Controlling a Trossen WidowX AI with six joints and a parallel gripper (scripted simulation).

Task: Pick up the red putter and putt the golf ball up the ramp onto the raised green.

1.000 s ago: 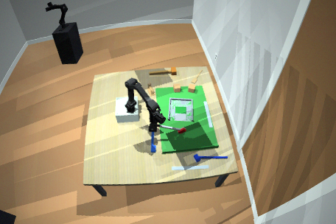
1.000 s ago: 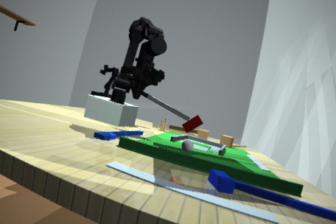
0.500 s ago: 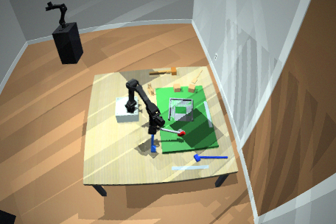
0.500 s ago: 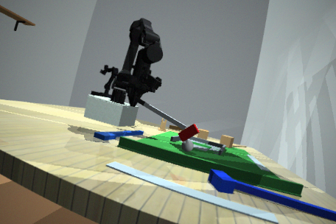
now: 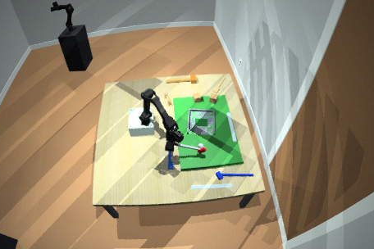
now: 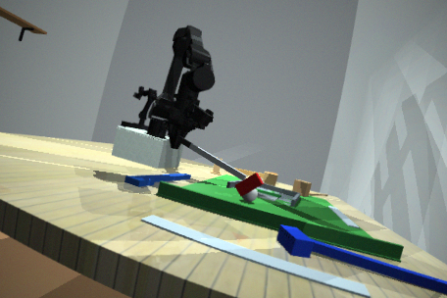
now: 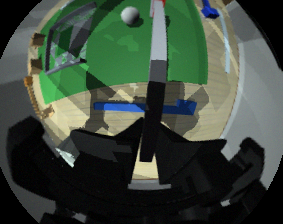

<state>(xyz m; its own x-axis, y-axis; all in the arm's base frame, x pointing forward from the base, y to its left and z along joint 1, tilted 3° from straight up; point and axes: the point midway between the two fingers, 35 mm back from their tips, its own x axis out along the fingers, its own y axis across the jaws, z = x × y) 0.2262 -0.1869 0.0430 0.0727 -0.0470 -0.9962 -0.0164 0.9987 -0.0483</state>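
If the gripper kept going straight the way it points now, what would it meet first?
The gripper, shut on the red putter, points down toward the green mat. It would likely meet the mat's near edge first; depth is unclear.

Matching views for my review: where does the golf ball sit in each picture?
Top: golf ball below centre, touching the red putter head.
Exterior: centre-right, under the red head.
Wrist: upper left of the shaft.
Shared landmark: green mat.
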